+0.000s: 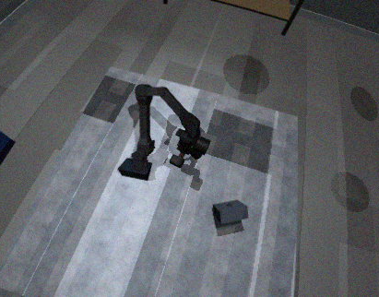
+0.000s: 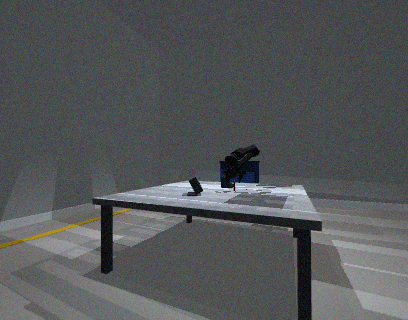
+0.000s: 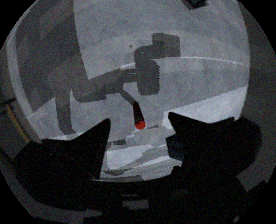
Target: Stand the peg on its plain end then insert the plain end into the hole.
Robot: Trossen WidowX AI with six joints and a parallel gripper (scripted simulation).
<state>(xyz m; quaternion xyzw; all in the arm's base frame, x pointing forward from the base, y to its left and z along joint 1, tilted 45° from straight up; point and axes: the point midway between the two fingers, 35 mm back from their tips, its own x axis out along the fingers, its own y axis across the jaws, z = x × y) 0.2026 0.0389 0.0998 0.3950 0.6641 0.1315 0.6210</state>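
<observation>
Because the slim, dark peg (image 2: 234,186) (image 3: 138,114) with its round red end appears to stand upright on the counter (image 2: 204,206), the released hand (image 1: 187,159) (image 3: 139,117), its black fingers wedge-shaped and wide apart around nothing, should come down centred over it and close squarely without nudging it. Well apart from the peg sits the blocky, dull-grey sloped panel (image 1: 231,211) (image 2: 195,185), tilted above the mottled surface.

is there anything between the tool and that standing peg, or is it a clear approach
Nothing visible stands between the open tool and the upright peg: in the wrist view the peg shows unobstructed, between the fingertips as seen from there.
</observation>
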